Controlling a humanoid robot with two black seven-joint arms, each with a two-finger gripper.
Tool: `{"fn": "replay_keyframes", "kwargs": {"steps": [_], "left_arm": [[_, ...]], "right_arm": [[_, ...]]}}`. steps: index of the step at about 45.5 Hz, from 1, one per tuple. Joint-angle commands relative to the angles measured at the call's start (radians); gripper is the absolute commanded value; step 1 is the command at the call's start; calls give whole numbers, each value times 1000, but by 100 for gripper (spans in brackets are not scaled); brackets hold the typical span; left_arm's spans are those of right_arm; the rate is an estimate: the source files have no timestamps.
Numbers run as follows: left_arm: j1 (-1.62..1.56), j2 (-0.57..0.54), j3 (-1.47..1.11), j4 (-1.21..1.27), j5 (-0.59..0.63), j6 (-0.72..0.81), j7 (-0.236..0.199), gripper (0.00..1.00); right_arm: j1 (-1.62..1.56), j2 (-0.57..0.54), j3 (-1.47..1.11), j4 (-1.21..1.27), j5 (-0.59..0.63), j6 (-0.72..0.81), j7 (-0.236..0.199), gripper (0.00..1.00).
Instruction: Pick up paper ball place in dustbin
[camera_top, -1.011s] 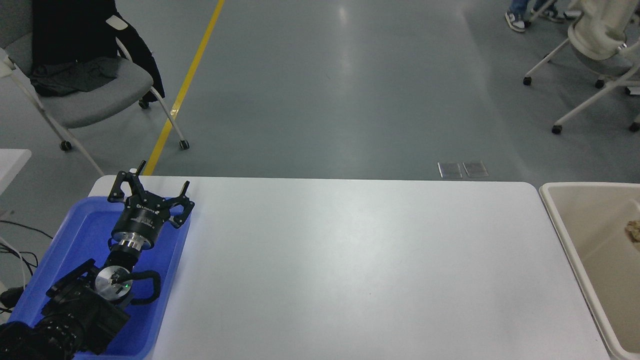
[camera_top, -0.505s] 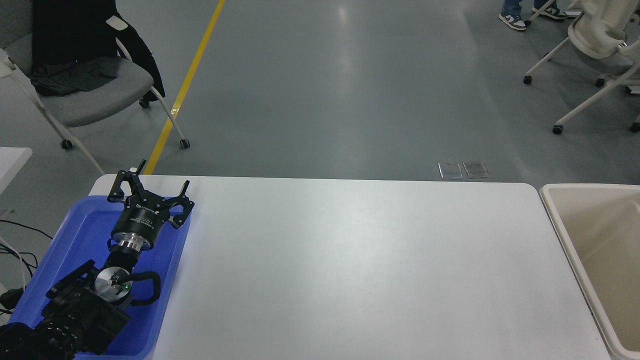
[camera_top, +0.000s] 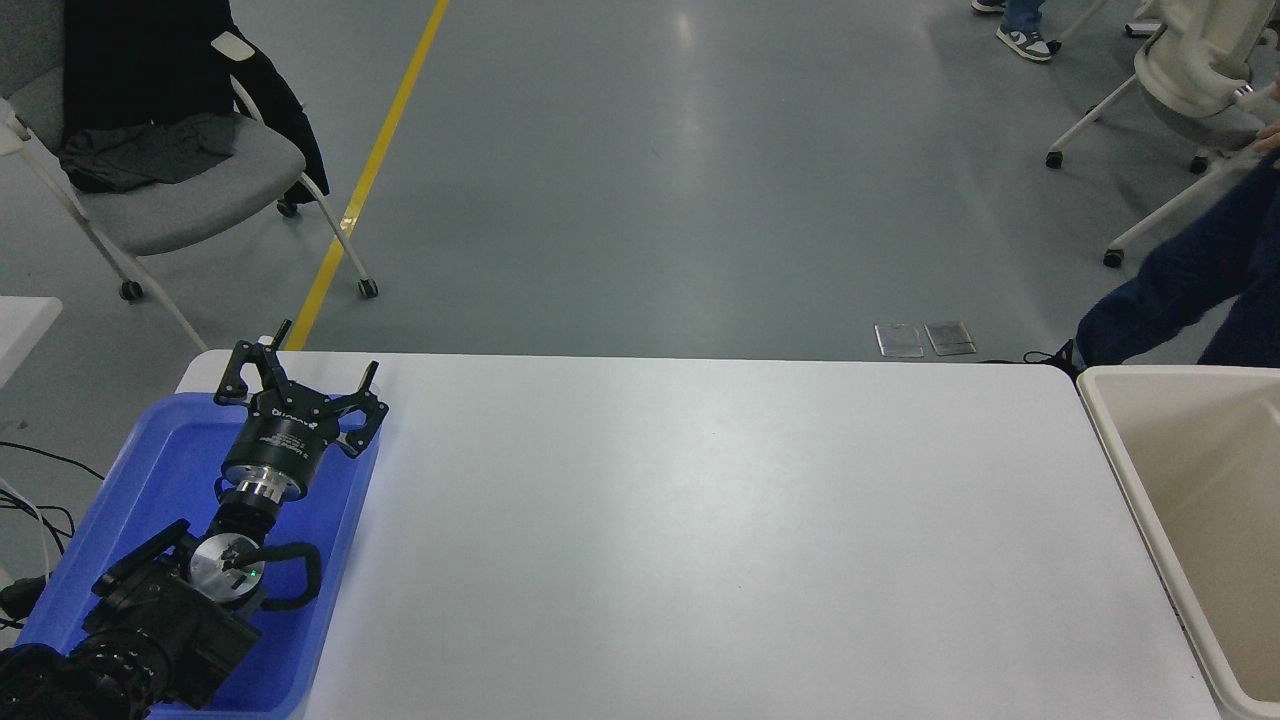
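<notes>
Table (camera_top: 720, 520) plain white, slight sheen. Tray (camera_top: 150, 470) solid blue. Left gripper (camera_top: 300, 385) + arm matte black w/ a silver ring and disc, tiny green LED. Dustbin (camera_top: 1130, 470) cream/beige, no pattern. Floor (camera_top: 650, 180) grey-green, one yellow line (camera_top: 375, 165) running diag. Chair (camera_top: 190, 195) grey seat, white frame, black clothes (camera_top: 140, 70) draped on it. Far right: person's leg (camera_top: 1180, 280) in dark navy. White chair (camera_top: 1190, 70) top right.

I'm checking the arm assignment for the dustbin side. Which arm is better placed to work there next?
Probably the right, by side alone: the dustbin stands at the table's right end, while the left gripper is parked open over the blue tray at the far left. The right arm is out of view.
</notes>
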Motion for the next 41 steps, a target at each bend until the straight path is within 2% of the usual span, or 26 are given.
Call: {"fn": "replay_keyframes", "kwargs": {"steps": [1,16,31,34,41], "left_arm": [[0,0,-1,0,1,0,0,100],[0,0,1,0,1,0,0,100],[0,0,1,0,1,0,2,100],[0,0,1,0,1,0,2,100],[0,0,1,0,1,0,2,100]], "right_arm": [[8,19,2,12,0,-32,1,100],[48,29,2,91,0,-30,1,100],[166,-15,26,215,2,-35,-1,100],[195,-55,137,303,0,-37,-1,100],[179,-161,592,557,-3,-21,1,100]]}}
